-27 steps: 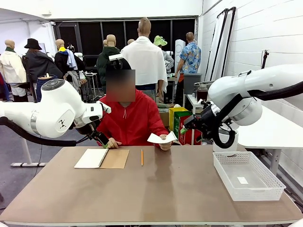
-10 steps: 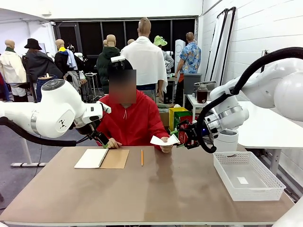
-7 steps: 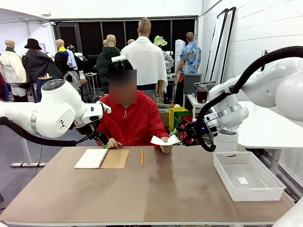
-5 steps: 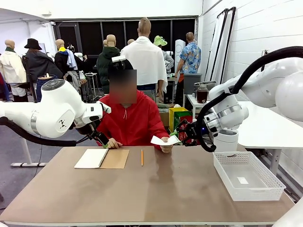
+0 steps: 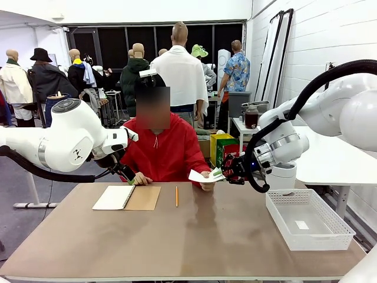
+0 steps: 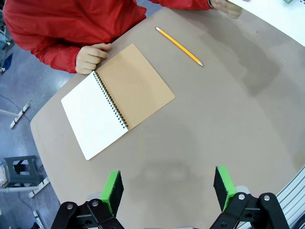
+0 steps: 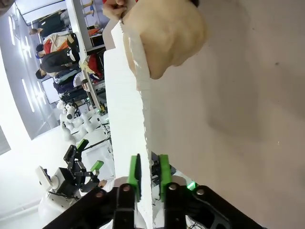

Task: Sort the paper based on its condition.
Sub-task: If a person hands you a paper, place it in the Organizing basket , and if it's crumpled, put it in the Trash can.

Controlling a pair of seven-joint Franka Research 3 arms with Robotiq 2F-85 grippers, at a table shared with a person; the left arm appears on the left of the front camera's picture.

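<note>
My right gripper [image 5: 222,173] has its green pads close on either side of the edge of the paper [image 5: 199,175]; I cannot tell whether they pinch it. The person's hand [image 5: 206,184] holds that sheet up over the table's far side; my left gripper [image 6: 169,183] hangs wide open and empty above the table [image 6: 224,109], near the notebook [image 6: 116,100].

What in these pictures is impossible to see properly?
- Condition of the paper: too small in the front view.
- Whether the right hand pinches it: gap at its pads too narrow to judge, right wrist view.
- The tag in the basket: too small to read, front view.
- The person's hand holding the paper: cut by the top edge, left wrist view.
</note>
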